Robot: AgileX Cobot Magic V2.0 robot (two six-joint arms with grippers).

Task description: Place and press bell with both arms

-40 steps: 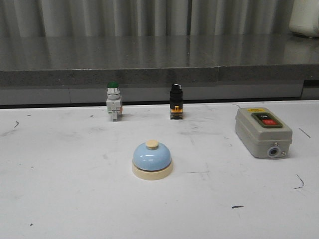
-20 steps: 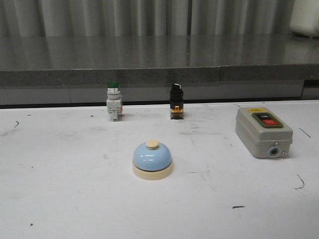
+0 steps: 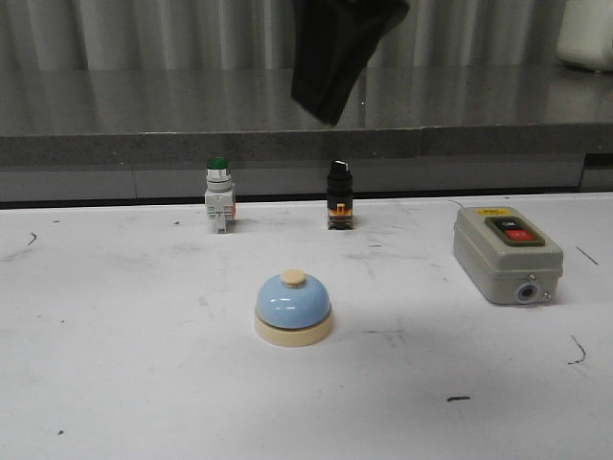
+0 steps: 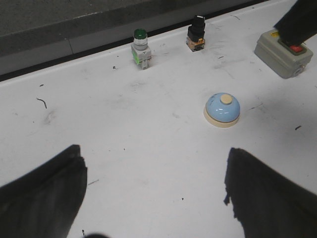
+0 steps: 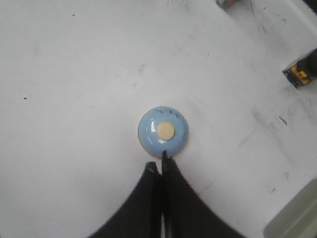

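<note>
The right gripper (image 5: 162, 168) hangs high above the bell (image 5: 163, 131), its jaws pressed together and holding nothing. The left gripper (image 4: 153, 191) has its jaws spread wide apart over bare bench, also holding nothing. The bell (image 3: 293, 308) sits upright near the middle of the white bench (image 3: 115, 364), which is scuffed and flecked with dark marks. Behind it stand a green-capped push button (image 3: 218, 207) and a black selector switch (image 3: 338, 195); a grey switch box (image 3: 506, 254) lies to the right. Beyond runs a dark grey ledge (image 3: 192, 105) before pale corrugated panelling (image 3: 172, 34).
</note>
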